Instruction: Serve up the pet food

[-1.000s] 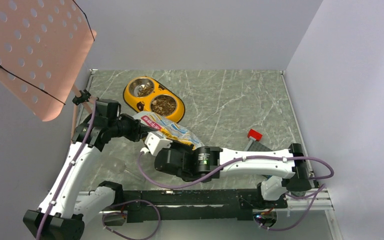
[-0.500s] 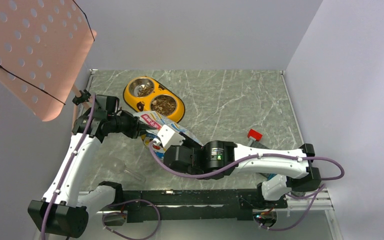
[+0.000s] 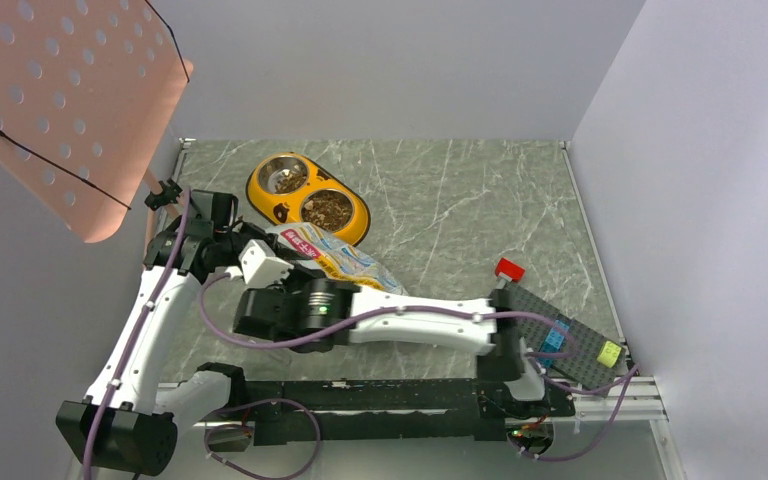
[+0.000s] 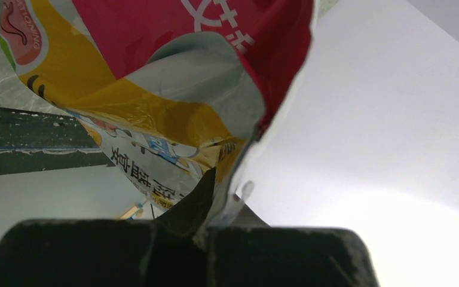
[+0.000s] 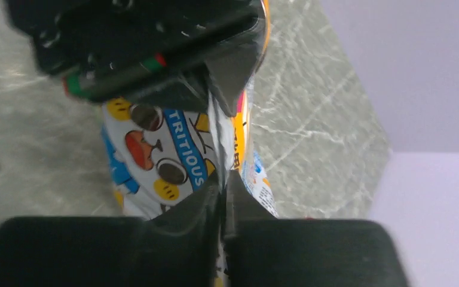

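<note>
The glossy white, pink and yellow pet food bag [image 3: 350,263] lies tilted near the yellow double bowl [image 3: 358,228]. Brown kibble sits in both steel cups [image 3: 327,210]. My left gripper [image 3: 252,247] is shut on the bag's left end; in the left wrist view the bag [image 4: 155,89] is pinched between the fingers of the left gripper [image 4: 209,230]. My right gripper [image 3: 275,266] is shut on the same end of the bag, close to the left one. In the right wrist view the right gripper [image 5: 222,197] clamps the bag [image 5: 173,155], with the left gripper [image 5: 143,48] just beyond.
A red-topped object [image 3: 508,268] stands on the marble table at the right. A grey baseplate [image 3: 575,350] with coloured bricks lies at the near right edge. A pink perforated board [image 3: 60,110] hangs over the far left. Walls close in the back and right.
My right arm has swung left along the bag, from its right part to its left end beside the left gripper. This uncovered the grey baseplate. The left arm has shifted slightly.
</note>
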Tool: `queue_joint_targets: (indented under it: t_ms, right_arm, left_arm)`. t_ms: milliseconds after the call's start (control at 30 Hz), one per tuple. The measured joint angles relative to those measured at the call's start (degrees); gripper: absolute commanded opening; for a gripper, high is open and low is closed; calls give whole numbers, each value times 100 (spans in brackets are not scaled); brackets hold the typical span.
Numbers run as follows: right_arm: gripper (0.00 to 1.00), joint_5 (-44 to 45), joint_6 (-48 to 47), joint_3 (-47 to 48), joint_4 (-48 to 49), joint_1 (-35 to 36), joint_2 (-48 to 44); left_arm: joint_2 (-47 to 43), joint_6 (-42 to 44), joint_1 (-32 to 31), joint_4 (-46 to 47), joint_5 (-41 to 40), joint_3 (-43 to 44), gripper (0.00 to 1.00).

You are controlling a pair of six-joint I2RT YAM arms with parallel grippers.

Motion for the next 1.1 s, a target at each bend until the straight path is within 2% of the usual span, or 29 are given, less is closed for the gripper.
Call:
queue_joint_targets:
  t_ms: [67, 133, 267, 300, 333, 367, 467, 533, 567, 600, 867, 900, 933, 967, 1000, 1067, 1100]
  right_arm:
    - [0, 452, 44, 380, -321, -63, 575]
    - [0, 730, 59, 382, -461, -37, 769]
    - [0, 372, -83, -898, 538, -55, -98]
    - [5, 177, -68, -1165, 776, -92, -389]
    - [24, -11, -15, -1307, 918, -136, -612]
    - [31, -149, 42, -1373, 992, -175, -752]
    - [36, -426, 83, -1814, 673, -282, -1300]
    - [30, -540, 61, -2083, 420, -289, -1574]
    - [5, -579, 61, -2175, 315, -297, -1672]
    - [0, -608, 55, -2216, 254, -289, -1705]
    - [0, -885, 42, -2450, 420, -317, -1897]
    - [11, -964, 42, -2459, 450, -339, -1928]
    - [27, -1027, 42, -2503, 503, -363, -1980]
    - [31, -1084, 66, -2564, 566, -380, -2048]
    - [31, -1095, 111, -2610, 597, -396, -2118]
    - [0, -1069, 221, -2634, 439, -398, -2271]
    - [0, -1069, 249, -2645, 363, -393, -2334]
  left_arm:
    - [0, -20, 0, -9, -63, 0, 0]
    - [83, -31, -2, -20, -138, 0, 0]
    - [197, -37, -66, -236, -20, 48, 0]
    - [205, -39, -96, -286, 55, 111, 0]
    - [205, -42, -109, -302, 111, 179, 0]
    - [203, -39, -120, -304, 157, 247, 0]
    - [243, -48, -48, -280, 103, 291, 0]
    - [275, -61, -46, -229, 105, 291, 0]
    - [284, -63, -46, -212, 105, 291, 0]
    - [293, -63, -46, -210, 107, 291, 0]
    - [317, -83, -52, -219, 98, 317, 0]
    - [319, -83, -52, -232, 101, 319, 0]
    - [319, -83, -52, -232, 105, 321, 0]
    - [319, -83, -52, -232, 96, 321, 0]
    - [321, -83, -52, -232, 101, 321, 0]
    - [339, -83, -50, -229, 98, 326, 0]
    - [350, -83, -50, -225, 98, 334, 0]
